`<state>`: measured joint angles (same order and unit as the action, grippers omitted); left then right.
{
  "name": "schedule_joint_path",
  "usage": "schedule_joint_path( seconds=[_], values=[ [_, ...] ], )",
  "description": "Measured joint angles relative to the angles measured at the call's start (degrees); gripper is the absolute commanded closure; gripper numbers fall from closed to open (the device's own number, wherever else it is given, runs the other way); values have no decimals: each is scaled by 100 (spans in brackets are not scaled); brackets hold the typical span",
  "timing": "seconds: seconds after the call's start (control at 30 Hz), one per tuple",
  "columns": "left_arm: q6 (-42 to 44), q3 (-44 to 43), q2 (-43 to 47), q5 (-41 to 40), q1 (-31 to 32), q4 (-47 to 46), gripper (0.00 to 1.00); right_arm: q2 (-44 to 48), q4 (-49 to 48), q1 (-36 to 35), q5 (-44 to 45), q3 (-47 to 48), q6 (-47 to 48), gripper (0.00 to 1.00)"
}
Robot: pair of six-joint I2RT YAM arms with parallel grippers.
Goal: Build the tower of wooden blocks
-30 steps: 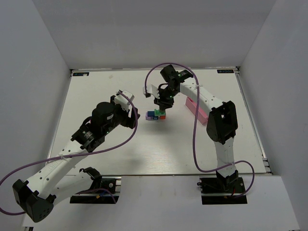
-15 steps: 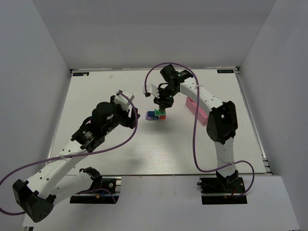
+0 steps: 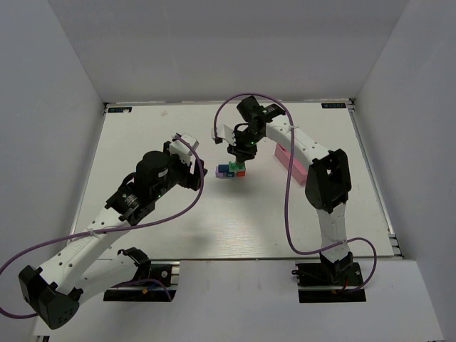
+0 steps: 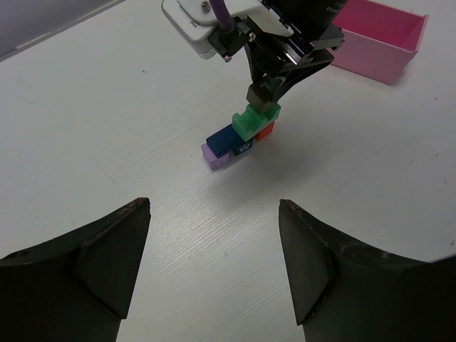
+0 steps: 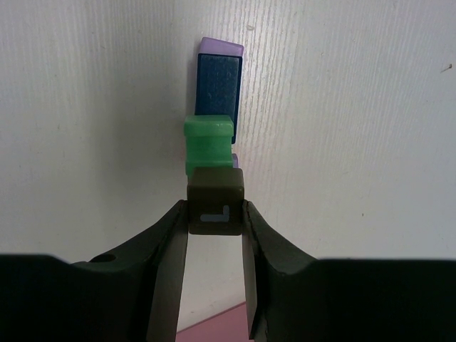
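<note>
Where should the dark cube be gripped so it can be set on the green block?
By two opposite side faces, coming down from above at a slant, as the right gripper does now. The dark cube is square with flat, parallel sides, so the grip seats flush, and its underside is left free to land on the green block below it.

Surface: a white table (image 3: 235,214) with walls on three sides. Near its centre sits a block cluster (image 3: 230,169), pieces touching: lilac block (image 3: 220,172), blue block (image 3: 226,169), green block (image 3: 233,165) set higher, red-orange block (image 3: 241,172). The right gripper (image 3: 240,152) hangs directly above the green end; it holds the dark cube. The left gripper (image 3: 194,175) sits left of the cluster, apart. A pink tray (image 3: 292,162) lies to the right.
</note>
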<state>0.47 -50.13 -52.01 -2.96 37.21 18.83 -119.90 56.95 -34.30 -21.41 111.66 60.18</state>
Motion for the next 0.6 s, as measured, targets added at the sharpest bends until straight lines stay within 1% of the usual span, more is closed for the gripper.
schedule_joint_path(
  seconds=[0.27,0.4,0.5,0.6],
  values=[
    [0,0,0,0,0,0,18,-39,-4,0,13,0,-2,83],
    [0,0,0,0,0,2,18,-50,-7,0,26,0,-2,80],
    [0,0,0,0,0,0,18,-50,-7,0,28,-2,-2,80],
    [0,0,0,0,0,0,18,-50,-7,0,28,-2,-2,75]
  ],
)
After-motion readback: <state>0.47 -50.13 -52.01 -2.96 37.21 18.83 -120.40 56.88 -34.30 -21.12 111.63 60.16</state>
